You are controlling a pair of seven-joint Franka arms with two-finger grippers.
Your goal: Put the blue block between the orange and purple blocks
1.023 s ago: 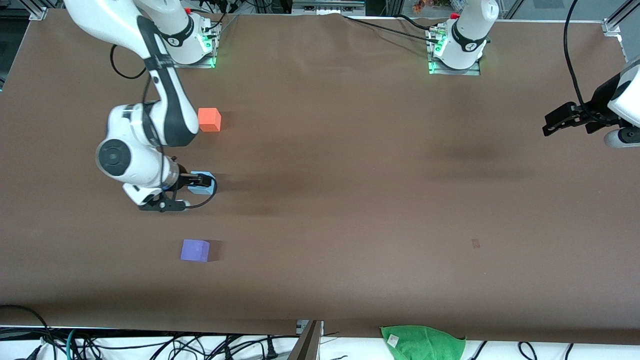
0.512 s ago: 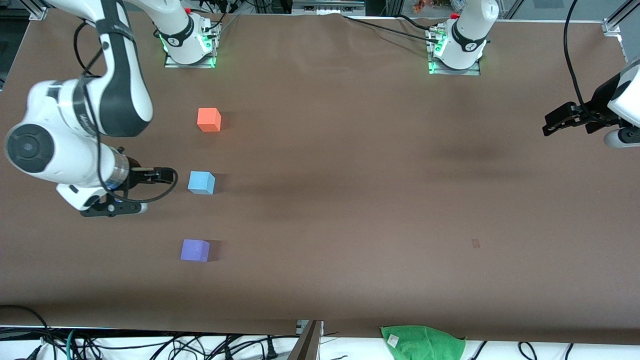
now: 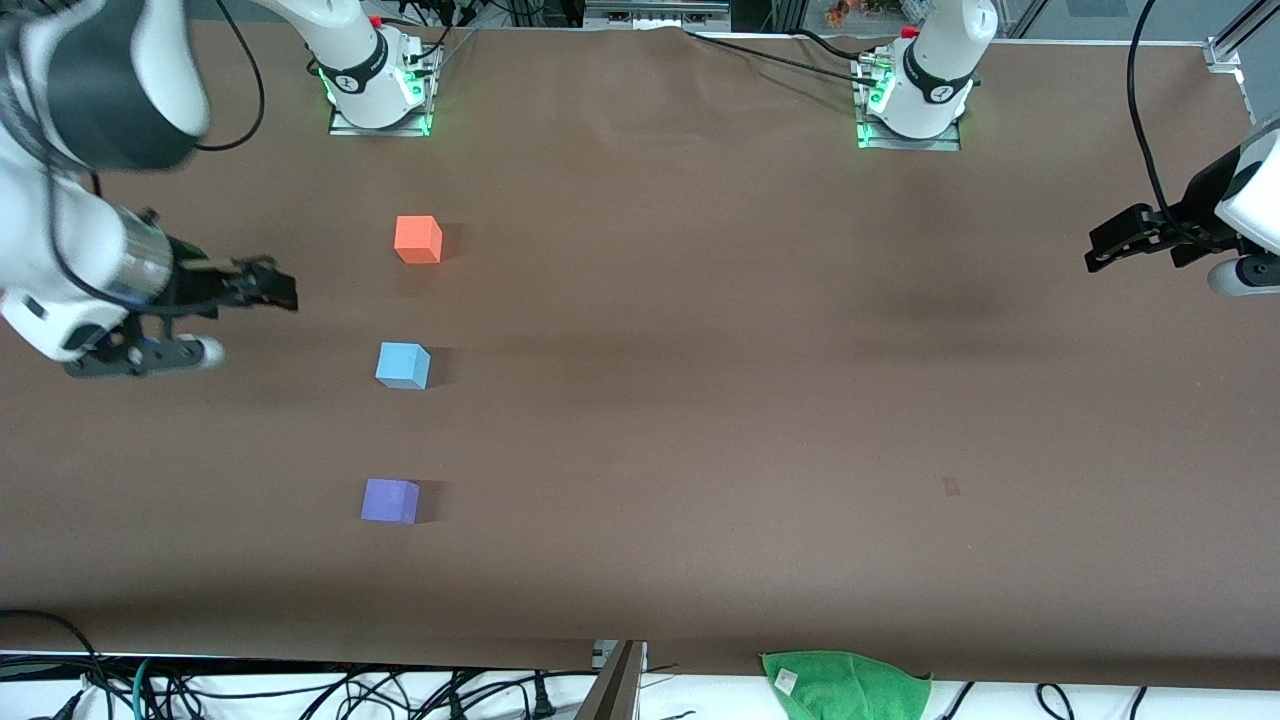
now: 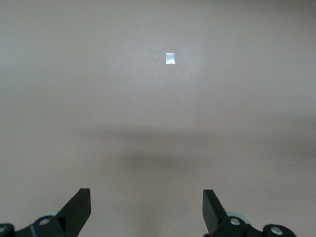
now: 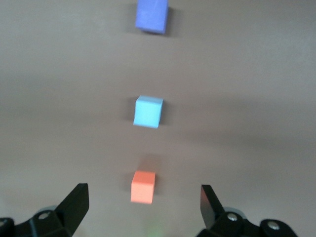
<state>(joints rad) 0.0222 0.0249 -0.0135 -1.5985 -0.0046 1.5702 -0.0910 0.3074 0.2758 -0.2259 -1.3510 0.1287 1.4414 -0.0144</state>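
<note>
The light blue block (image 3: 402,365) rests on the brown table, in line between the orange block (image 3: 418,240), which is farther from the front camera, and the purple block (image 3: 390,500), which is nearer. My right gripper (image 3: 272,287) is open and empty, raised over bare table toward the right arm's end, apart from all blocks. Its wrist view shows the purple (image 5: 152,15), blue (image 5: 148,111) and orange (image 5: 143,186) blocks in a row, with the open right gripper (image 5: 143,207) framing the orange one. My left gripper (image 3: 1102,248) waits open and empty at the left arm's end; its wrist view (image 4: 146,207) shows only bare table.
A green cloth (image 3: 845,685) lies at the table edge nearest the front camera. A small pale mark (image 3: 951,487) is on the table toward the left arm's end, also in the left wrist view (image 4: 170,59). Cables hang below that edge.
My right gripper let go of the blue block, then rose and drew away toward the right arm's end of the table. The blue block stayed put. The left arm has not moved.
</note>
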